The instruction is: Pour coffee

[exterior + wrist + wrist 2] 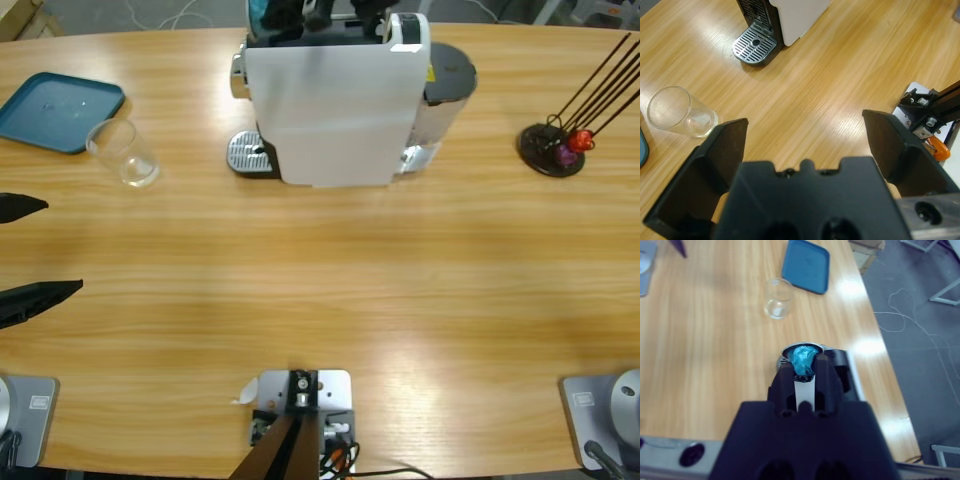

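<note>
No readable writing is showing on the white machine. The right gripper is pinching a blue capsule above it. The left gripper, jaws spread wide, is hovering over bare table near the empty-looking glass; no coffee is discernible.

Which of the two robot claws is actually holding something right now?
The right gripper, up over the white coffee machine, is pinched shut on a blue capsule. The left gripper is spread wide open above bare table, holding nothing.
</note>
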You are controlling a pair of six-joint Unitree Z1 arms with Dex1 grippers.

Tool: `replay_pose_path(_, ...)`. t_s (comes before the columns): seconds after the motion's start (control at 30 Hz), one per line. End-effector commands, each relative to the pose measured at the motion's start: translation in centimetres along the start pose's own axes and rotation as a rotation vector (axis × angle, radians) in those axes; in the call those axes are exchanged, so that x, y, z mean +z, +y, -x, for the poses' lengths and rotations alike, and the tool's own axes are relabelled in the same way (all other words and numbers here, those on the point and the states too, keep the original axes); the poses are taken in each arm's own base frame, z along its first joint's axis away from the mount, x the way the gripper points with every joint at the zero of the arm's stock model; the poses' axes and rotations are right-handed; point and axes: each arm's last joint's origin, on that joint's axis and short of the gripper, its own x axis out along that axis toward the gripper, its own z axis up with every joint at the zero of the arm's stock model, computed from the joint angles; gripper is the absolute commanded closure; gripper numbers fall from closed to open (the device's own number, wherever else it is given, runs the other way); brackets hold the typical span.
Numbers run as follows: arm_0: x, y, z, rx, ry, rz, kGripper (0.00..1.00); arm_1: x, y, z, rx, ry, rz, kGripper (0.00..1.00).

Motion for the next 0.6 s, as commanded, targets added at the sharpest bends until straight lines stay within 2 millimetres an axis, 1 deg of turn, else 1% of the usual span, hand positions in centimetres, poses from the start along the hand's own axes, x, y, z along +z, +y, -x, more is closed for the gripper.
replay_pose_path(0.03, -0.9, 0.1, 0.0, 0.006, 0.007, 0.007, 0.009, -2.3, -1.7, -3.7, 0.035, 0.035, -0.022, 1.000)
replay_pose_path(0.2, -0.9, 0.1, 0.0, 0.006, 0.008, 0.009, 0.009, -3.1, -2.4, -4.4, 0.024, 0.040, -0.028, 1.000)
replay_pose_path(0.43, -0.9, 0.1, 0.1, 0.006, 0.005, 0.011, 0.009, -4.0, -3.6, -4.2, -0.008, 0.044, -0.026, 1.000)
replay_pose_path(0.6, -1.1, 0.1, 0.0, 0.007, 0.013, 0.010, 0.009, -4.7, -3.6, -4.4, 0.004, 0.056, -0.022, 1.000)
